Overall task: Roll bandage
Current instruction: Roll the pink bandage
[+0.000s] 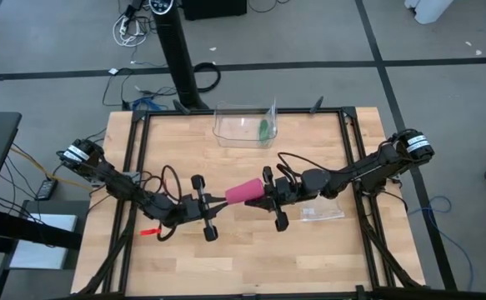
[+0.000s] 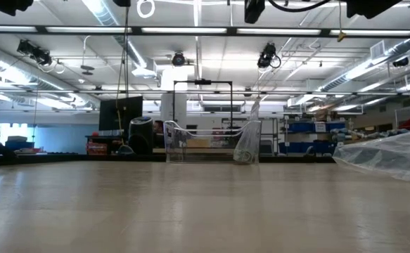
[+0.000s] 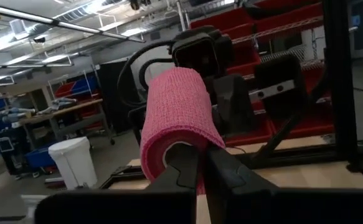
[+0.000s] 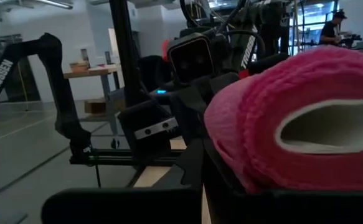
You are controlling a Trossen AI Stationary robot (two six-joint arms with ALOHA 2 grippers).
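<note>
Both grippers, left gripper (image 1: 216,206) and right gripper (image 1: 258,197), clamp the rolled bandage (image 1: 243,193) between them.

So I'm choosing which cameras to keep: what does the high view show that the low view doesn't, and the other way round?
Only the high view shows the work: the pink bandage as a roll held off the table between both arms, left tool and right tool each shut on an end, plus a flat clear plastic piece beside the right arm. Only the low view shows the room behind. Both share the wooden table and the clear bin at its far edge.
</note>
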